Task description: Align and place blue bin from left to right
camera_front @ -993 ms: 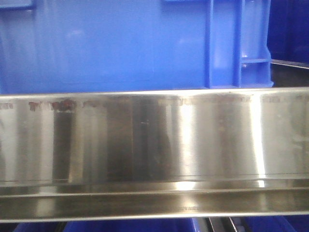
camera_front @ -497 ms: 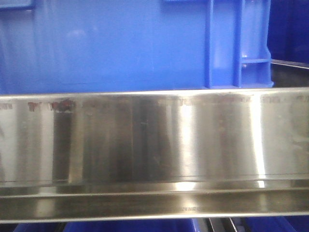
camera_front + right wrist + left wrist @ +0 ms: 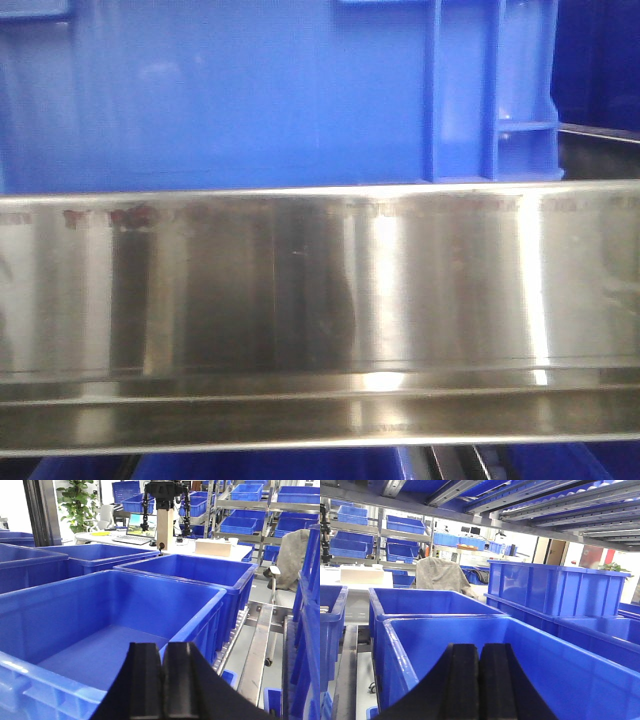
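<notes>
Our left gripper [image 3: 479,680] has its two black fingers pressed together, nothing between them, hanging just above the open blue bin [image 3: 530,655]. Our right gripper [image 3: 164,680] is likewise clamped on nothing, its fingers touching, over the near wall of that bin [image 3: 100,620].

From the left wrist we count one more bin [image 3: 420,602] directly behind the first, a stacked pair [image 3: 555,587] to its right, and part of another at the left edge. From the right wrist we count one bin [image 3: 200,572] behind ours and two further ones [image 3: 95,552] beside it on the left.

The front view shows the bin's smooth side wall [image 3: 250,95], ribbed near its right corner, sitting on top of a steel rail [image 3: 320,290]. Its long axis runs across that view, parallel to the rail; the open top faces up.
</notes>
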{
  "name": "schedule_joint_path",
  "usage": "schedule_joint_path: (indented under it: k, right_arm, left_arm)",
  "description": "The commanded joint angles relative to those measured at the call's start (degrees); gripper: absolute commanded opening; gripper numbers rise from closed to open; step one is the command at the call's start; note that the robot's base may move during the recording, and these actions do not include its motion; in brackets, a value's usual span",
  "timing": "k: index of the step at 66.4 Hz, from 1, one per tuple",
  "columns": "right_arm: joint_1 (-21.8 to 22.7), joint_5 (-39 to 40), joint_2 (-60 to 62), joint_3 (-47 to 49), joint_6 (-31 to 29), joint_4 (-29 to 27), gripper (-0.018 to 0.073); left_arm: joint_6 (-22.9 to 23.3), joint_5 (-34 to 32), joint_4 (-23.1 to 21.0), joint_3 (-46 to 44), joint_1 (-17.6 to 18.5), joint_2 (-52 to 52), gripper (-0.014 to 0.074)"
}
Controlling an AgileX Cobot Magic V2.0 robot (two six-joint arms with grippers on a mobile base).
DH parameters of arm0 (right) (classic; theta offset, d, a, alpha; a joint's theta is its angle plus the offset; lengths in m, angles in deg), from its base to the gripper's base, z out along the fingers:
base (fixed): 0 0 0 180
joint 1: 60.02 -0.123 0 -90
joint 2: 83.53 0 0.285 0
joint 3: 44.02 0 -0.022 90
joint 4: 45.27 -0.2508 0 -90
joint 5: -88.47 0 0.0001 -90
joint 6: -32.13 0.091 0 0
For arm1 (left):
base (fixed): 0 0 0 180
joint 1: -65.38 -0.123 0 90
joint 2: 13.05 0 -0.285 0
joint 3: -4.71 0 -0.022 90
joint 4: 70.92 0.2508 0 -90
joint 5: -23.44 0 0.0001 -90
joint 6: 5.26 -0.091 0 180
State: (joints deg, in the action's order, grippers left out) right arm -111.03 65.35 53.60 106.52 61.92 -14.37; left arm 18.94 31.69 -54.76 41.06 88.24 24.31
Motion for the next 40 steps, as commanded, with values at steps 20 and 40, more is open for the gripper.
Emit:
schedule_joint_path:
  k: [20,40]
  right_arm:
    - [-0.10,0.54,0.45,-0.14,-0.43,0.65,-0.0078]
    - [-0.10,0.54,0.45,-0.14,-0.43,0.65,-0.0078]
  left_arm:
    - [-0.17,-1.18,0.02,-0.01,0.19,-0.26,-0.0111]
    - [-0.17,-1.18,0.02,-0.01,0.19,-0.26,-0.0111]
